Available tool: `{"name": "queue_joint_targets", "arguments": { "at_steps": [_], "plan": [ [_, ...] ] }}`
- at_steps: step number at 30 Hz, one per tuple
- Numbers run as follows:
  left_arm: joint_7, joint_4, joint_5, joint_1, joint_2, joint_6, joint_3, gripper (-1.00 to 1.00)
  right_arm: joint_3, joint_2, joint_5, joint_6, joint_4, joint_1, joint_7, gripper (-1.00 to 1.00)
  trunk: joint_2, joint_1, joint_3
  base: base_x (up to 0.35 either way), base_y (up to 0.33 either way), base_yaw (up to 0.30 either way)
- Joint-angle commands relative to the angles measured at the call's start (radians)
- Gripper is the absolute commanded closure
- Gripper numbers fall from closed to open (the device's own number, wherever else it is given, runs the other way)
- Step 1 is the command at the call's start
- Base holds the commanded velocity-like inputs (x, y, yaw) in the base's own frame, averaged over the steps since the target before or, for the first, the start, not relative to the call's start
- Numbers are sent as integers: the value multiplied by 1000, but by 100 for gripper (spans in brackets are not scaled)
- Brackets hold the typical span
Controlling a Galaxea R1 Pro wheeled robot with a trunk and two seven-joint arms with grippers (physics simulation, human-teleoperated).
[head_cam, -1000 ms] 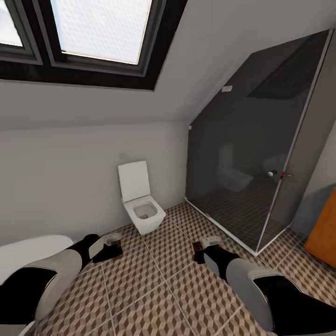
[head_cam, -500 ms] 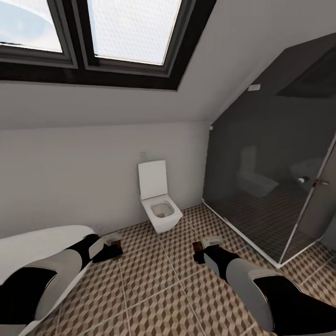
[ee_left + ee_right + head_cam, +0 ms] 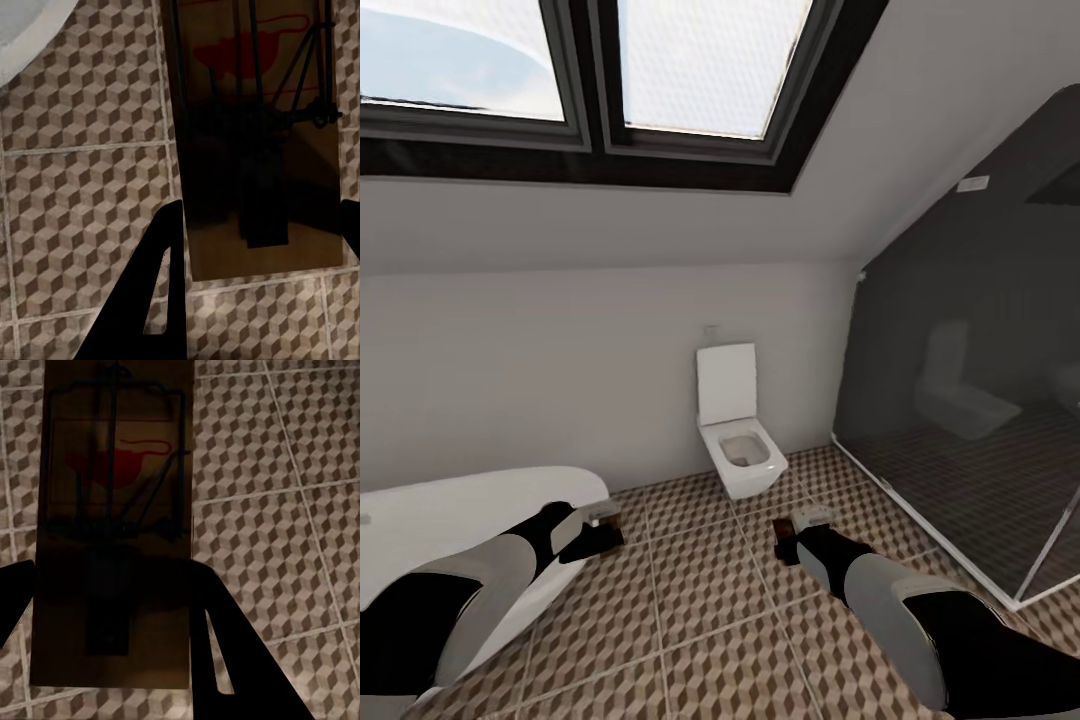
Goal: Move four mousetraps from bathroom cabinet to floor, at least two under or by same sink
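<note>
Sweeping leftward over the last second, the head view has carried the toilet (image 3: 738,440) from left of centre toward the middle, lost the orange cabinet off the right edge, and brought more of the white bathtub (image 3: 450,520) in at the near left. Both arms sit at the same spots in the picture, so it is the robot that has turned, not the things. I judge it is searching for the sink, which should take at least two traps beside it.

Each pincer is carrying a trap. The left pincer (image 3: 259,225) is clamped on a mousetrap (image 3: 259,135), dark fingers at either long edge of the board, its red mark pointing away from the wrist. The right pincer (image 3: 112,577) grips a second mousetrap (image 3: 116,472) likewise. Both boards hang above the bathroom floor (image 3: 700,620), not touching it.
</note>
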Motion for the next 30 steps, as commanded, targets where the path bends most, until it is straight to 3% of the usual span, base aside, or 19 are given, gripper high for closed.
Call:
{"name": "queue_joint_targets", "arguments": {
  "at_steps": [1, 20, 30],
  "plan": [
    [4, -2, 8, 0, 0, 6, -8, 100, 5, 0, 5, 6, 0, -1, -2, 100, -1, 0, -2, 0, 0, 278],
    [4, -2, 8, 0, -1, 6, -8, 100, 5, 0, 5, 6, 0, -1, -3, 100, -1, 0, -2, 0, 0, 278],
    [4, -2, 8, 0, -1, 6, -8, 100, 5, 0, 5, 5, 0, -1, -44, 100, -1, 0, -2, 0, 0, 278]
  ]
}}
